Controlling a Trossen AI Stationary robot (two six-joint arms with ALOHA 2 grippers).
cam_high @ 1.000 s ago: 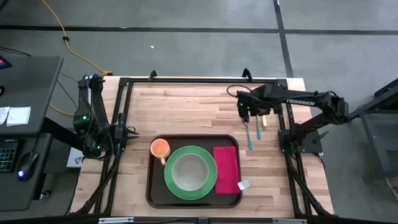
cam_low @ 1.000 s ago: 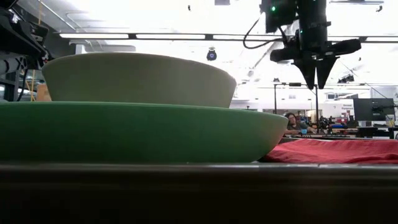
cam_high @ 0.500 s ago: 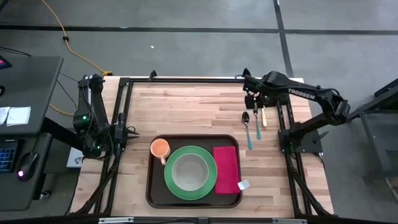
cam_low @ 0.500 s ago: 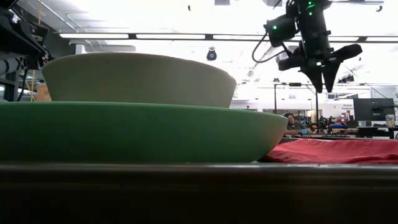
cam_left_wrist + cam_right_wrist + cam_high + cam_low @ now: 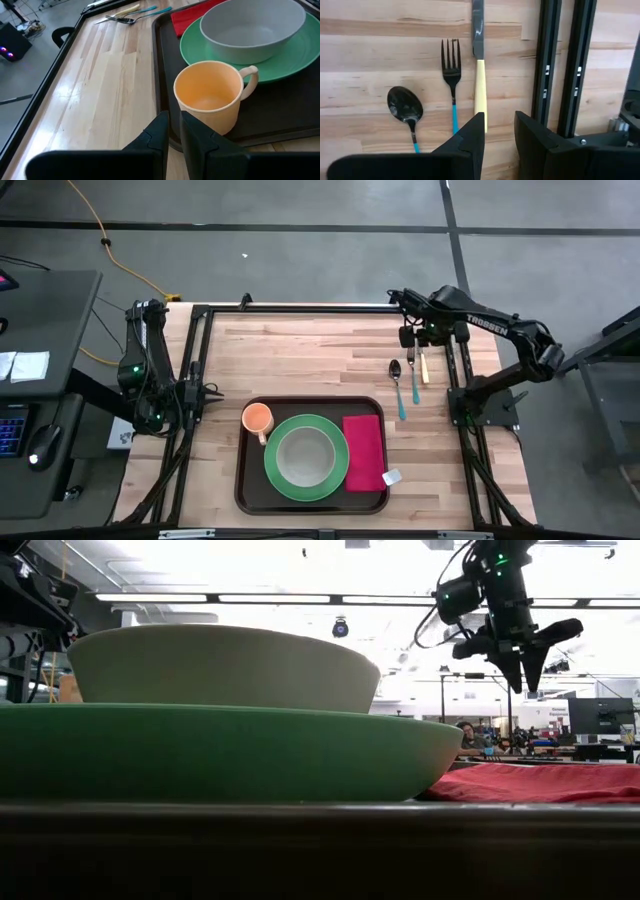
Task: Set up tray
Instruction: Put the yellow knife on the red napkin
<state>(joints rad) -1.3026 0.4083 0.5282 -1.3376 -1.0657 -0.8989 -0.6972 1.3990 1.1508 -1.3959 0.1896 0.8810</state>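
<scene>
The right end effector (image 5: 409,338) has shifted right since a second ago; it now hovers, fingers apart and empty, above the knife (image 5: 479,89), fork (image 5: 452,85) and spoon (image 5: 405,109). The left end effector (image 5: 173,131), nearly closed, waits beside the tray (image 5: 247,485) at the table's (image 5: 300,360) left edge.

There is one tray (image 5: 243,485), one plate (image 5: 340,477), one bowl (image 5: 304,456), one cup (image 5: 258,419), one napkin (image 5: 364,450), one spoon (image 5: 396,376), one fork (image 5: 411,373) and one knife (image 5: 424,367).
</scene>
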